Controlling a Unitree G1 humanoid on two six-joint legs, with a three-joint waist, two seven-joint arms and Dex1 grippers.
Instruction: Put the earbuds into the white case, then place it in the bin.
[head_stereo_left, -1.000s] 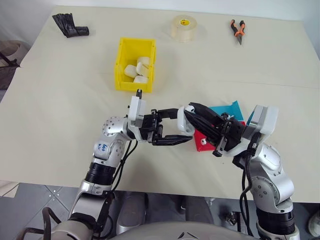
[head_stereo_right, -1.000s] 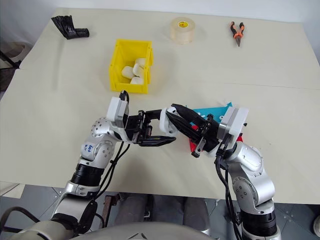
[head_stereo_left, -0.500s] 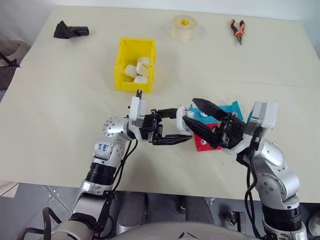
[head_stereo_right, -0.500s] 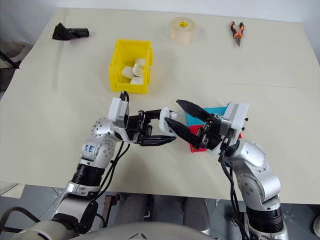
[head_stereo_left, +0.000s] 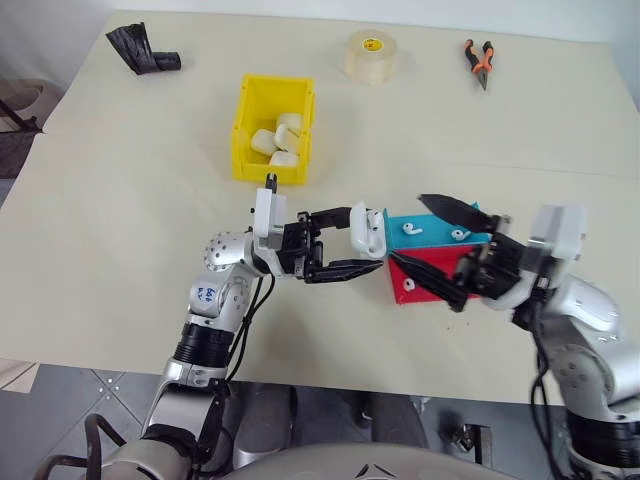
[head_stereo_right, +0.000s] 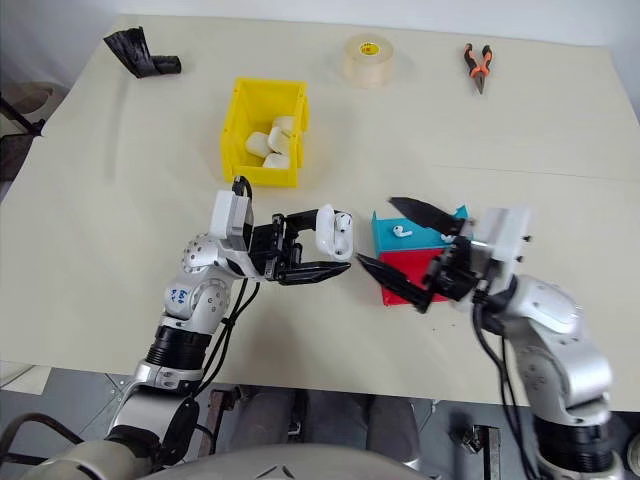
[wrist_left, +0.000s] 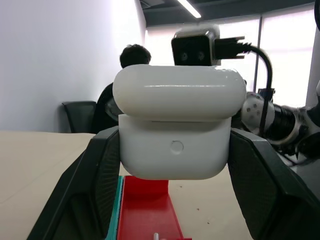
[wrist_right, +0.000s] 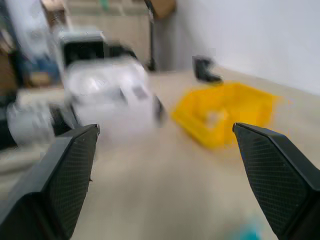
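Note:
My left gripper (head_stereo_left: 360, 241) is shut on the white case (head_stereo_left: 366, 230) and holds it above the table, just left of the trays. In the left wrist view the case (wrist_left: 176, 127) sits between both black fingers with its lid up. My right gripper (head_stereo_left: 408, 228) stands open to the right of the case, apart from it, its fingers (wrist_right: 277, 175) spread wide over the trays. Two tiny white earbuds (head_stereo_left: 413, 227) (head_stereo_left: 458, 235) lie in the blue tray (head_stereo_left: 436, 217). The yellow bin (head_stereo_left: 270, 173) stands farther back on the left with several white cases in it.
A red tray (head_stereo_left: 425, 278) lies against the blue one, with a small white piece in it. A tape roll (head_stereo_left: 368, 55), orange-handled pliers (head_stereo_left: 476, 60) and a black object (head_stereo_left: 140, 50) lie along the far edge. A person (wrist_left: 132, 57) sits in the background.
My right gripper has opened wide and drawn away to the right from the case. The left gripper has kept still with the case in it.

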